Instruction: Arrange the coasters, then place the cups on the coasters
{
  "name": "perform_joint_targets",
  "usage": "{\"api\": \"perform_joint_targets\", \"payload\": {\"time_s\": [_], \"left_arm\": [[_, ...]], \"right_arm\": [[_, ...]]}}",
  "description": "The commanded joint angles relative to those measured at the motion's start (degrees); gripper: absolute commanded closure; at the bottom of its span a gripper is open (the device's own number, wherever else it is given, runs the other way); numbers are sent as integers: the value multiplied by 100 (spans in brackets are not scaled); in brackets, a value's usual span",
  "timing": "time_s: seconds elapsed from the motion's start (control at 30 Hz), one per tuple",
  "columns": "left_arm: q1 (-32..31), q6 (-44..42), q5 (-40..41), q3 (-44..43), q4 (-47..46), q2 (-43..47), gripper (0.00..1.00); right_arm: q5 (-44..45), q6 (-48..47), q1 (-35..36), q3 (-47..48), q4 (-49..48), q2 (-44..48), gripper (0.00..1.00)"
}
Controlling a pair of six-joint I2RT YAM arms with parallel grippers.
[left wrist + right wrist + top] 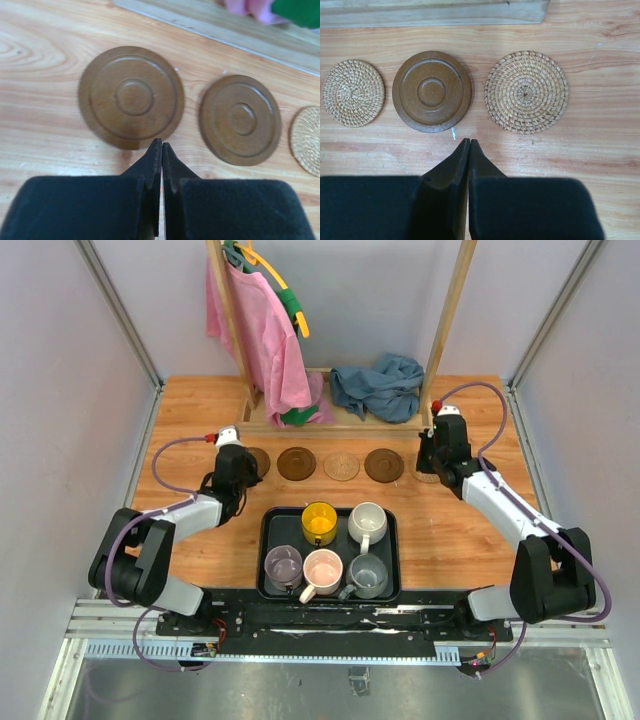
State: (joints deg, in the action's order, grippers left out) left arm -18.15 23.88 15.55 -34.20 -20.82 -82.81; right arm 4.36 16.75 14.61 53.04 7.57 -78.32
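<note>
Five coasters lie in one row across the table (440, 540), at 12 o'clock from the black tray (392, 545). Left to right: leftmost brown coaster (131, 97), second brown coaster (240, 120), middle woven coaster (341, 465), third brown coaster (432, 91), rightmost woven coaster (526, 92). All are flat and none overlaps another, with bare wood showing between neighbours. The left gripper (161, 150) has its jaws pressed together and nothing between them. Its tips sit just at the 6 o'clock edge of the leftmost brown coaster; contact cannot be told. The right gripper (469, 146) is likewise closed and empty. Its tips are well above bare wood at 6 o'clock of the gap between the third brown coaster and the rightmost woven coaster, apart from both. All five cups stand upright inside the tray, none on a coaster. Taken from the tray's centre, the yellow cup (319, 523) is at 11 o'clock, the white cup (367, 523) at 1, the purple cup (283, 565) at 8, the pink cup (322, 568) at 6 and the grey cup (368, 575) at 4. Beyond the coaster row, at 12 o'clock, is a wooden rack (445, 310). A pink cloth (265, 340) hangs from it, and a blue cloth (378, 385) is bunched on its base.
</note>
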Motion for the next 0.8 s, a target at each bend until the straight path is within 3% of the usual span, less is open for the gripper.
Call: {"api": "perform_joint_targets", "payload": {"time_s": [0.0,0.33,0.77], "left_arm": [[223,503,471,-35,407,-76,100],[341,828,619,-92,736,-331,99],[561,1053,97,-232,949,-731,99]], "right_arm": [[116,-82,120,89,2,-171,99],[22,-79,112,137,-95,-365,99],[-47,-106,119,155,-120,-462,99]]}}
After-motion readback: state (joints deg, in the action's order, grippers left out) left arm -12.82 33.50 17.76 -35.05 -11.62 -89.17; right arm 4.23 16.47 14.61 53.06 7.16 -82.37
